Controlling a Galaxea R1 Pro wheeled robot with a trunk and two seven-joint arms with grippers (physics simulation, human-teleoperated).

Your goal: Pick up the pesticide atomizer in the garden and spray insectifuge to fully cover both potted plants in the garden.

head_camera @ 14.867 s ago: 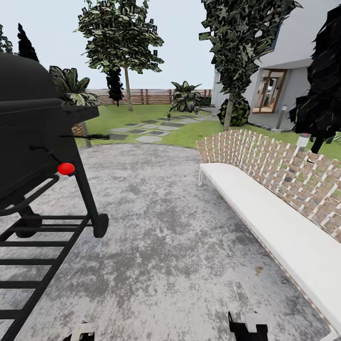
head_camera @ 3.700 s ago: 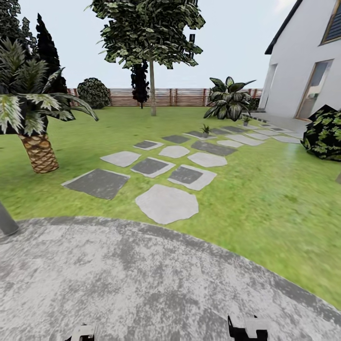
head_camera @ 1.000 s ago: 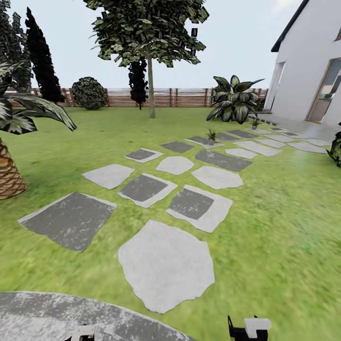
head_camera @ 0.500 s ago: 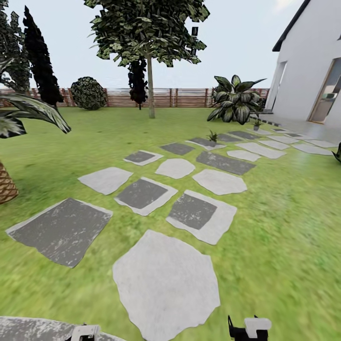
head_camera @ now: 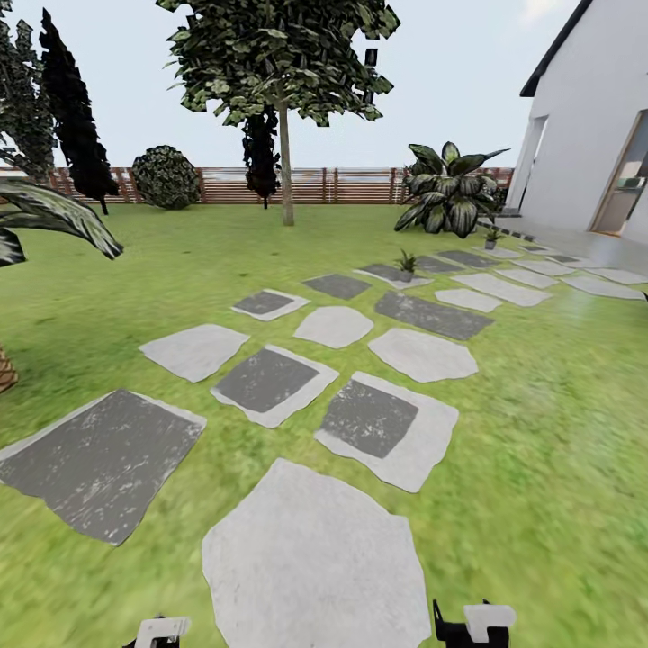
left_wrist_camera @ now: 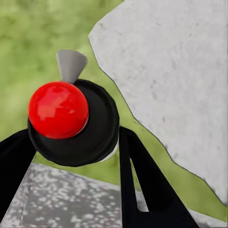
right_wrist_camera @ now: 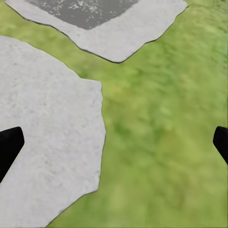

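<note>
The robot stands at the near edge of the garden lawn (head_camera: 558,432), facing a path of stepping stones (head_camera: 315,558) that runs from the near centre toward the far right. A large pale stone lies directly ahead, with grey and pale slabs beyond it in staggered rows.

The two potted plants are far along the path. One potted plant (head_camera: 407,265) sits on a far stone right of centre; the second potted plant (head_camera: 491,238) stands further back and further right, near the house (head_camera: 585,135). Both are too small for detail. Just behind them is a big dark shrub (head_camera: 450,189) with white-striped leaves. A tree (head_camera: 286,81) rises at centre far, a round bush (head_camera: 166,177) at far left, and a brown slatted fence (head_camera: 351,184) closes the lawn behind. A palm frond (head_camera: 54,216) enters from the left edge.

The left pincer (left_wrist_camera: 76,142) is closed on the atomizer (left_wrist_camera: 71,121), a black round body with a red ball on it and a grey cone tip, held between the two black fingers (left_wrist_camera: 142,185) above grass and stone.

The right pincer (right_wrist_camera: 114,142) is spread wide and holds nothing; its fingertips (right_wrist_camera: 9,145) sit at opposite edges of the view, over the pale stone and the grass.

In the head view, both arms' ends, left (head_camera: 160,630) and right (head_camera: 472,623), show low at the near edge.
</note>
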